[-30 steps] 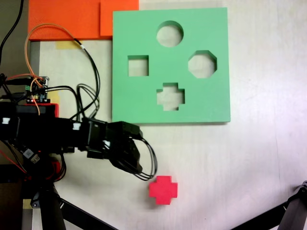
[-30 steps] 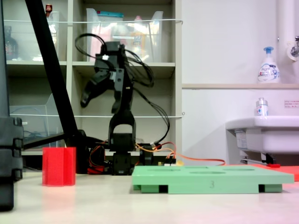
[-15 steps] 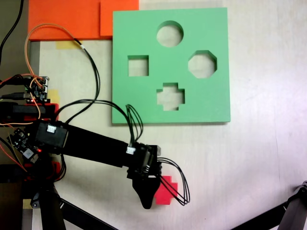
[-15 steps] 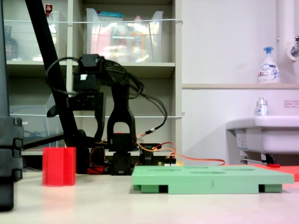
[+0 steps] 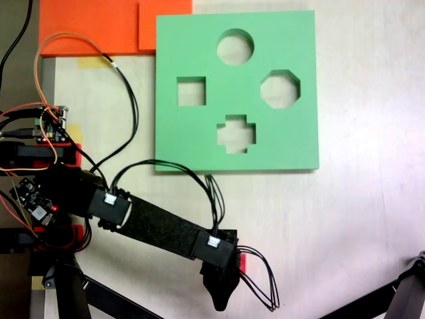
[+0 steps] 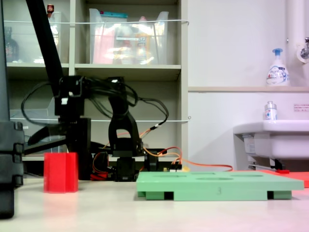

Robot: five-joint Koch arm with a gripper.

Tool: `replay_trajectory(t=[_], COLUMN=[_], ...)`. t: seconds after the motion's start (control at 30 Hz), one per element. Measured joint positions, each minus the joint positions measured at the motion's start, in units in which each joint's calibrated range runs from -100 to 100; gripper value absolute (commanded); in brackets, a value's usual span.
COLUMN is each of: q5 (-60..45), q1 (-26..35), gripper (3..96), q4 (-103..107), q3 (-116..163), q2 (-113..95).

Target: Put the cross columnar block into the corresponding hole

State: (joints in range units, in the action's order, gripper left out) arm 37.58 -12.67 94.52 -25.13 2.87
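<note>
In the first exterior view, the red block [image 5: 241, 262] is almost wholly covered by the gripper [image 5: 221, 284], which is stretched out over it near the table's [image 5: 358, 219] bottom edge; only a sliver of red is seen at the gripper's right side. In the second exterior view, the block [image 6: 61, 172] is seen standing upright on the table [image 6: 145, 212] toward the second exterior view's left, with the gripper [image 6: 71, 140] lowered just behind or above it. Whether the jaws are spread or closed cannot be told from either view, and contact with the block is not clear. The green board [image 5: 236, 90] lies flat toward the table's top edge, well apart from the block. Its plus-shaped hole [image 5: 236, 133] is seen unfilled, below the square hole [image 5: 191, 91] and the octagonal hole [image 5: 279, 89].
</note>
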Motion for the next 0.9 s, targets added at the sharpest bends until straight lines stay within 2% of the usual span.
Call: replay_trajectory(t=[0.13,0.17,0.27,0.4,0.47,0.57,0.9], q5=[-0.44,-0.44,-0.49,-0.49,-0.54,-0.54,-0.39], q1=[-0.44,-0.49,-0.49,-0.63,-0.68,-0.93,-0.73], gripper=[93.2,89.9,67.7,49.8,43.7,38.3,34.8], q4=[-1.57,-1.96,-2.25,-2.06,-1.96,-1.96,2.35], q3=[0.00,0.00,0.00,-1.57,-1.57,-0.39,0.39], q2=[4.24,5.20,6.70,6.02,5.75,5.20,-4.92])
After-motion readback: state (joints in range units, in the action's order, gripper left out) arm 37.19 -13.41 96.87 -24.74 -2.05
